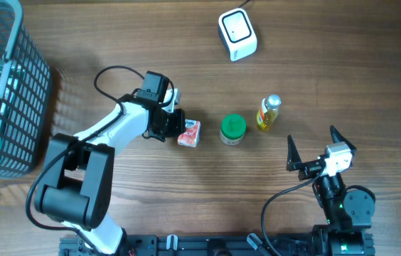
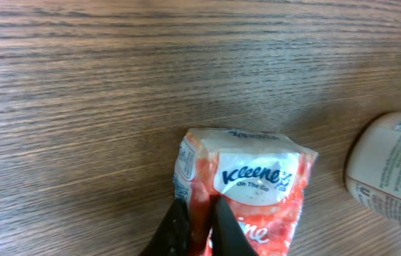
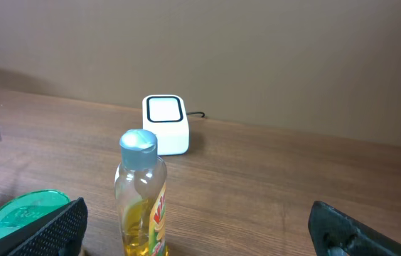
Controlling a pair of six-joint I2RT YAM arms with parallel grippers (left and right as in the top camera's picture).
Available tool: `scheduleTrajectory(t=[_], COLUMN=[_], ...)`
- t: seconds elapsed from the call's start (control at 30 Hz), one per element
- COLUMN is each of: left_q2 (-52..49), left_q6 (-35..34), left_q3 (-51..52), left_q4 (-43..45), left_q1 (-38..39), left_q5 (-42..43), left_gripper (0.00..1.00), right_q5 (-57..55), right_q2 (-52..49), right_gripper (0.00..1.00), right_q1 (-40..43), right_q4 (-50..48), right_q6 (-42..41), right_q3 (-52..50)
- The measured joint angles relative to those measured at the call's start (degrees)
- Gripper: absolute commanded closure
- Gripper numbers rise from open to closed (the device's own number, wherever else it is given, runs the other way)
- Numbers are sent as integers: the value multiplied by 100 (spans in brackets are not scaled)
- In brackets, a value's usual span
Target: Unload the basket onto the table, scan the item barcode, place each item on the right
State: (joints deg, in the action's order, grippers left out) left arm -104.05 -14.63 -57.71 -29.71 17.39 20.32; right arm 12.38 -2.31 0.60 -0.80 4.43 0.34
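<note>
The item is a red and white Kleenex tissue pack (image 1: 190,133) lying on the wooden table, left of centre. In the left wrist view the tissue pack (image 2: 257,174) fills the lower middle, and my left gripper (image 2: 200,217) is shut on a fold of its wrapper at the near left corner. From overhead, the left gripper (image 1: 174,126) sits at the pack's left side. The white barcode scanner (image 1: 237,33) stands at the back of the table, also visible as the scanner (image 3: 165,124). My right gripper (image 1: 314,146) rests open at the front right, holding nothing.
A green-lidded jar (image 1: 232,129) stands just right of the pack, and a bottle of yellow liquid (image 1: 269,113) stands beyond it. That bottle (image 3: 143,195) is in front of the open right gripper (image 3: 197,220). A grey basket (image 1: 23,78) holding packets occupies the left edge.
</note>
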Motion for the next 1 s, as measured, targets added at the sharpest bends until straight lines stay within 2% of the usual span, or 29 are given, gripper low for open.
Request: scheduleTrajectory(t=[0.17, 0.3, 0.47, 0.6, 0.67, 0.73, 0.83, 0.9, 1.0], left_q2=[129, 737, 1069, 1067, 1067, 1067, 1067, 1062, 1062], left_q6=[-2, -70, -155, -389, -553, -649, -433, -162, 297], left_q3=[-70, -96, -205, -205, -205, -205, -205, -205, -208], left_q4=[-273, -487, -627, -632, -632, -636, -754, -857, -992], left_q1=[13, 219, 1471, 2223, 2354, 2114, 1427, 579, -129], left_q5=[-350, -1668, -3856, -5206, -5508, -5254, -4229, -2874, -1604], left_gripper=[96, 96, 96, 95, 94, 79, 67, 67, 71], right_q5=[0, 0, 0, 0, 0, 0, 0, 0, 0], right_q2=[0, 0, 0, 0, 0, 0, 0, 0, 0], right_gripper=[0, 0, 0, 1, 0, 0, 0, 0, 0], right_q1=[0, 0, 0, 0, 0, 0, 0, 0, 0], right_q4=[0, 0, 0, 0, 0, 0, 0, 0, 0], right_q6=[-2, 0, 0, 0, 0, -2, -2, 0, -2], right_q3=[0, 2, 2, 0, 2, 0, 2, 0, 2])
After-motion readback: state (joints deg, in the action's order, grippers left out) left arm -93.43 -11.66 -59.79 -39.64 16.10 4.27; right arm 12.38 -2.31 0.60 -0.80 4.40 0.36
